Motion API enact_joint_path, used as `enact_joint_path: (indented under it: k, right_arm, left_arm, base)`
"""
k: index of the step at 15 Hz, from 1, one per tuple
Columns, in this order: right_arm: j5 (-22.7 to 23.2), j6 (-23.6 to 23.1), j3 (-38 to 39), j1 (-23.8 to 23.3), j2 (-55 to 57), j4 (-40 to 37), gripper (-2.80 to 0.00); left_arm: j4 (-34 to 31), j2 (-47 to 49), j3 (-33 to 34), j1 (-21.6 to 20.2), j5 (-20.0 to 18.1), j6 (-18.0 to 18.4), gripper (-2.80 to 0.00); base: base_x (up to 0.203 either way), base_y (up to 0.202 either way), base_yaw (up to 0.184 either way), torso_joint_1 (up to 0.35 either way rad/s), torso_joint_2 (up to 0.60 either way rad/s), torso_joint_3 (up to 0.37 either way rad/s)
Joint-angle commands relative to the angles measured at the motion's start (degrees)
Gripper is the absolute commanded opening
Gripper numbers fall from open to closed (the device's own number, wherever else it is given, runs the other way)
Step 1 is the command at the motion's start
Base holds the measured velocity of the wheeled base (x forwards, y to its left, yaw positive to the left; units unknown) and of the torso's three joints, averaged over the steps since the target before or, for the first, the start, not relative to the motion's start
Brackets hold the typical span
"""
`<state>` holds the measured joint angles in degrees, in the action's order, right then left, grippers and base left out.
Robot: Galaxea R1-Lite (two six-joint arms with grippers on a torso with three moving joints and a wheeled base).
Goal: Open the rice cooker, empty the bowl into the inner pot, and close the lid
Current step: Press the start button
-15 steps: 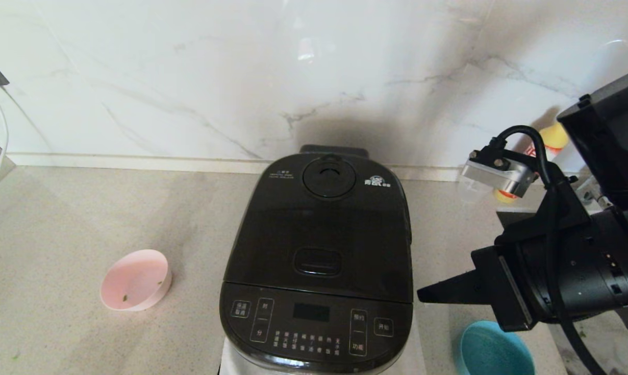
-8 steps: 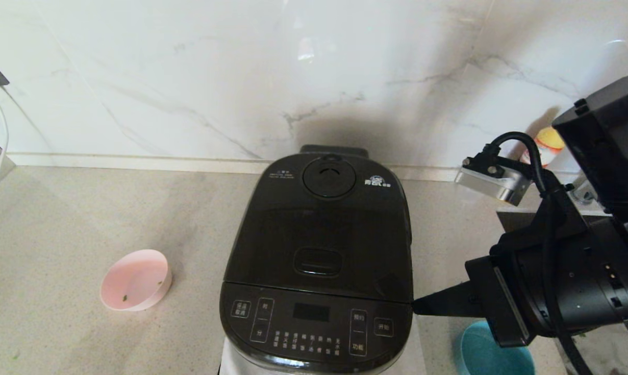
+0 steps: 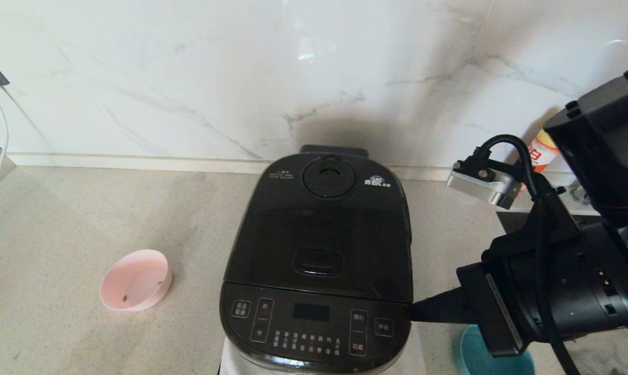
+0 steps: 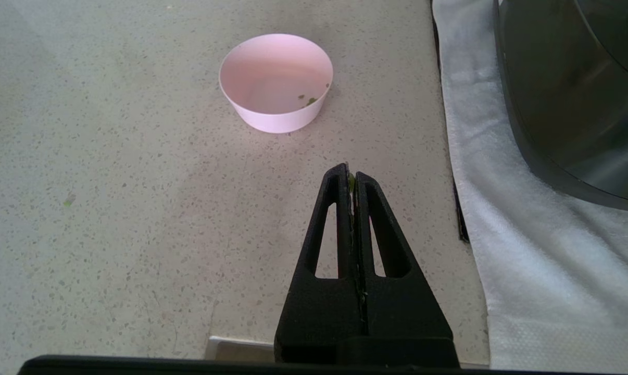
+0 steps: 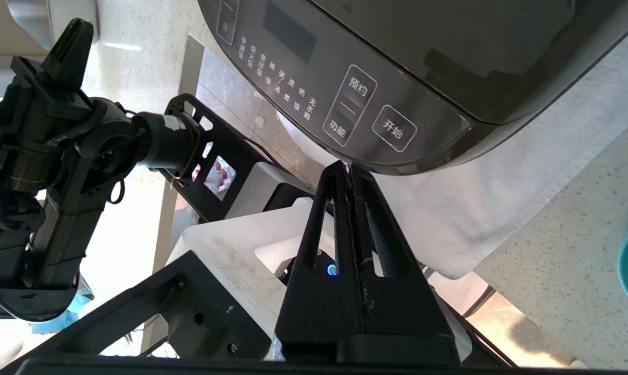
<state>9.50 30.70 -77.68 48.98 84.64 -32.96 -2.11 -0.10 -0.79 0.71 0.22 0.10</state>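
Speckled counter (image 3: 85, 219) under marble wall (image 3: 189, 78); closed, empty right gripper (image 3: 415, 311) beside rice cooker (image 3: 319, 250).

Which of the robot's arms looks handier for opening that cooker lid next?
Probably the right. Its shut hand is level with the rice cooker at the front corner, near the closed lid. The left hand, also shut, is held above the counter's front edge, pointing toward the pink bowl.

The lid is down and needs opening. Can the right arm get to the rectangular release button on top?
Probably yes. The right gripper, shut, sits at the rice cooker's front right corner, and nothing lies on the lid between it and the button.
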Motion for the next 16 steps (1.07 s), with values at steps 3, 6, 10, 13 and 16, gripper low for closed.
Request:
enact_joint_path:
  k: [3,6,10,13,16]
  right_arm:
    - [-1.31,0.07,-0.19,0.06,0.85,0.09,-2.80]
    - [-1.32,0.07,0.10,0.05,0.88,0.09,-2.80]
    - [-1.32,0.07,0.35,-0.01,1.23,0.16,-2.80]
    - [-1.41,-0.02,0.33,-0.09,1.65,0.18,-2.80]
    - [-1.32,-0.02,0.33,-0.57,1.95,0.20,-2.80]
  left_arm:
    - [0.00,0.10,0.00,0.00,0.04,-0.01,-2.80]
    - [0.00,0.10,0.00,0.00,0.04,-0.01,-2.80]
    - [0.00,0.10,0.00,0.00,0.01,-0.01,-2.80]
    - [0.00,0.10,-0.07,0.00,0.04,-0.01,-2.80]
    - [0.00,0.10,0.00,0.00,0.04,-0.01,-2.80]
  base:
    - [0.000,0.000,0.000,0.000,0.00,0.000]
    - [0.000,0.000,0.000,0.000,0.00,0.000]
    - [0.000,0.000,0.000,0.000,0.00,0.000]
    - [0.000,0.000,0.000,0.000,0.00,0.000]
    - [0.000,0.000,0.000,0.000,0.00,0.000]
